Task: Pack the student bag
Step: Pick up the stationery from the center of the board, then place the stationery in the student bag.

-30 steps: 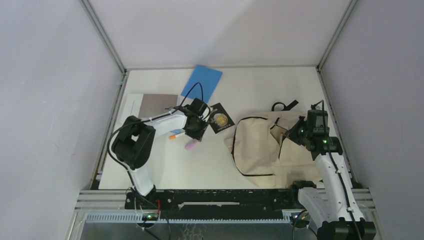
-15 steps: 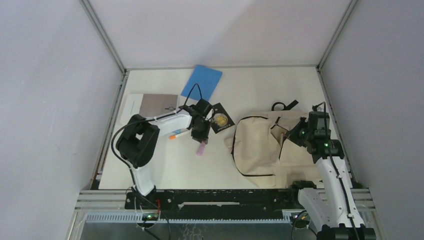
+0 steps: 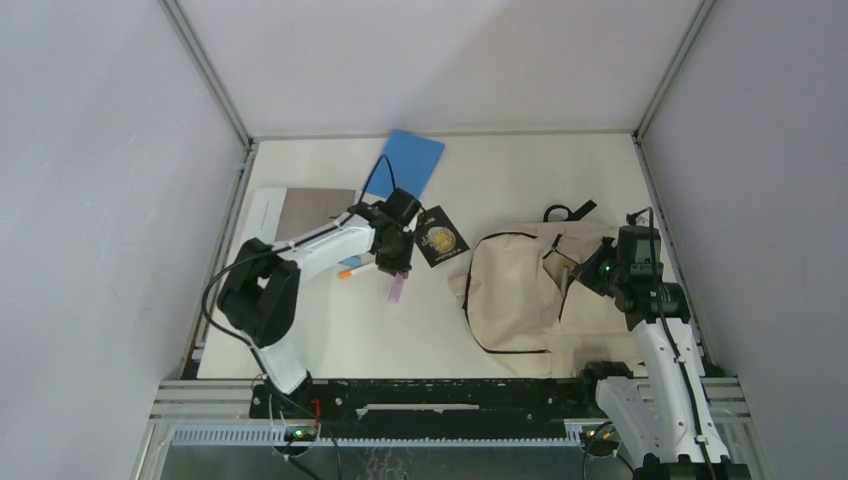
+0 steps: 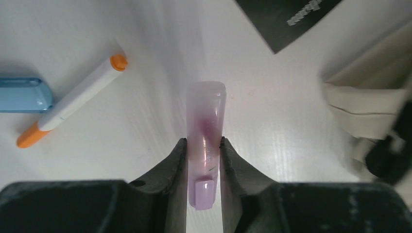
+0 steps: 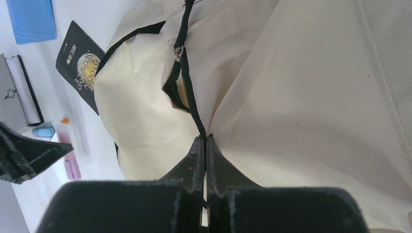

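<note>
The student bag, cream with black zipper lines, lies at the right of the table. My right gripper is shut on the black zipper edge of the bag's opening and holds that edge up; the bag's fabric fills the right wrist view. My left gripper is shut on a lilac tube left of the bag. In the left wrist view the tube stands between the fingers of the left gripper, above the white table, and the bag's corner is at the right.
A white marker with orange caps and a blue item lie by the left gripper. A black card with a gold disc lies between gripper and bag. A blue notebook and a grey folder lie behind. A black loop lies behind the bag.
My left gripper has lifted the lilac tube a little and turned slightly. The right gripper has shifted slightly, still on the zipper edge.
</note>
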Robot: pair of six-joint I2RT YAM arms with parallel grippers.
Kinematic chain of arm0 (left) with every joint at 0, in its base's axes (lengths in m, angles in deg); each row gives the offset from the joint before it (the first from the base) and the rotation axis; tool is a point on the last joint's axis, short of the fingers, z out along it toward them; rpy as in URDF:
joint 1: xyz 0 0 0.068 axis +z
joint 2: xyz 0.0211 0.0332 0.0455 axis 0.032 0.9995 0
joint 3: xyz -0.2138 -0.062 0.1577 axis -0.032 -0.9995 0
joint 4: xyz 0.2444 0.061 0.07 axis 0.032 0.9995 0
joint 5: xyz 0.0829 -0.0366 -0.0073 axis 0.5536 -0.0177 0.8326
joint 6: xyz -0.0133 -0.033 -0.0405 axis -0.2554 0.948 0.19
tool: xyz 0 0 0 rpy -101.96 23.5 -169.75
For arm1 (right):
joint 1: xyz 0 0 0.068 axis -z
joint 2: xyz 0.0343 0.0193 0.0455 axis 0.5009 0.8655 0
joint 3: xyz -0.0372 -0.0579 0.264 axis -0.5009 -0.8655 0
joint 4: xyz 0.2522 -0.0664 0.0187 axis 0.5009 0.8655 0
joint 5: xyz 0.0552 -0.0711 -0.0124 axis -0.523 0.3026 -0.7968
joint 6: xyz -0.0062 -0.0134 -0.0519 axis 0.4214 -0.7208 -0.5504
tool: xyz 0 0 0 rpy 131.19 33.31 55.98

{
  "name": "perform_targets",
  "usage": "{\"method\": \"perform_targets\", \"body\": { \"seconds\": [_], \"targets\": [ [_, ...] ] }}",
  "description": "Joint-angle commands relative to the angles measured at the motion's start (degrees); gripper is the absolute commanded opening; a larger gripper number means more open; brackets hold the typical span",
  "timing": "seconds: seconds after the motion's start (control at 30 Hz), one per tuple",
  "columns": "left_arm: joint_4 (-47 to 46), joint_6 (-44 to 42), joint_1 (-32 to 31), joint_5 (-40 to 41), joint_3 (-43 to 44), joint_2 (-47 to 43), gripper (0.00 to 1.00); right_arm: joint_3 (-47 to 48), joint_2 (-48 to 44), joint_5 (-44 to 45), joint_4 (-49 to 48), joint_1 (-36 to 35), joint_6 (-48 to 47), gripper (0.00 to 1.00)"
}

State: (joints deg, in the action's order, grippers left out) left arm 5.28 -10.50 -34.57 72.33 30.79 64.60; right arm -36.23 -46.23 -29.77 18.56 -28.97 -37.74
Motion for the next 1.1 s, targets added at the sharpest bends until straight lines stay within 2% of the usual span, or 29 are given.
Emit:
{"method": "perform_targets", "body": {
  "seconds": [0.0,0.2,0.43,0.67,1.07],
  "targets": [
    [0.13,-0.99,0.04,-1.71,5.17,-7.15,0.03,1.96,-0.03,0.03,-2.56,-0.26,0.13,0.0],
    [-2.52,1.08,-1.04,-16.68,8.74,-8.18,0.02,1.96,0.06,0.52,-2.64,-0.27,0.09,0.0],
    [-12.29,9.67,-7.18,-29.47,12.64,-3.47,0.01,1.96,0.33,0.39,-3.3,-0.29,0.71,0.0],
    [-25.97,23.89,-11.89,-36.6,15.55,3.83,0.0,1.96,0.6,0.07,-3.33,-0.37,0.69,0.0],
    [-33.45,34.54,-16.73,-42.95,28.15,19.64,0.0,1.96,0.52,-0.15,-3.17,-0.4,0.45,0.0]
  ]
}}
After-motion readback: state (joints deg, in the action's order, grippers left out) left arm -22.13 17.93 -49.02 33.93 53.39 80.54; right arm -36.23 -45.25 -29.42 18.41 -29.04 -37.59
